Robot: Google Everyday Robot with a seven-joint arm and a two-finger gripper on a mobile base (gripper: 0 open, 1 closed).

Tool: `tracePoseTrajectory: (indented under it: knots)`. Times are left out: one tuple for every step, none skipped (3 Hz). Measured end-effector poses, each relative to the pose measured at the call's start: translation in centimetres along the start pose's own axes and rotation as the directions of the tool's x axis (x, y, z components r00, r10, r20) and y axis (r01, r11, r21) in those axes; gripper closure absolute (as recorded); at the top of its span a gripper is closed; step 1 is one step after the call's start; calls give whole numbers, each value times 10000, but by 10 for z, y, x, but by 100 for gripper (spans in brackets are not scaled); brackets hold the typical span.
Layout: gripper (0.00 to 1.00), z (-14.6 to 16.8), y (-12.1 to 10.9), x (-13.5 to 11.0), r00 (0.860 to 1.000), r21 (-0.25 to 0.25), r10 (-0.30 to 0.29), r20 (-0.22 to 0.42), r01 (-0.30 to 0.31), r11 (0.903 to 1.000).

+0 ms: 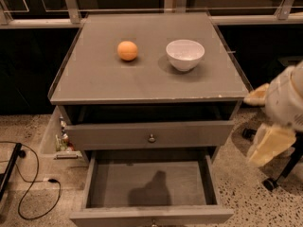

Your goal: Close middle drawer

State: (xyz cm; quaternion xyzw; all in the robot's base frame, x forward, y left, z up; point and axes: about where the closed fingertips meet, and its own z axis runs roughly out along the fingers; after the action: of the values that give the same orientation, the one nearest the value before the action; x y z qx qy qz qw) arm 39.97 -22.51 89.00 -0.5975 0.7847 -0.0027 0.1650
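Observation:
The middle drawer is pulled far out at the bottom of the view, below the top drawer. Its plain grey inside is bare and a shadow lies on its floor. Its front is at the bottom edge, with the knob partly cut off. The top drawer, with a round metal knob, stands slightly out above it. The lowest drawer is hidden. My gripper is a cream-coloured shape on the white arm at the right. It hangs beside the cabinet's right front corner, apart from both drawers.
An orange and a white bowl sit on the cabinet top. A chair base with castors stands on the floor at the right. A black cable lies on the left, and a bin of small items is beside the cabinet.

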Motion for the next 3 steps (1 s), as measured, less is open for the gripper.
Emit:
tracePoseTrajectory:
  knots:
    - [42, 42, 34, 26, 9997, -196, 172, 175, -168, 9997]
    - [65, 84, 60, 53, 9990, -536, 447, 64, -443, 9976]
    - [88, 92, 66, 57, 9988, -608, 498, 24, -496, 9969]
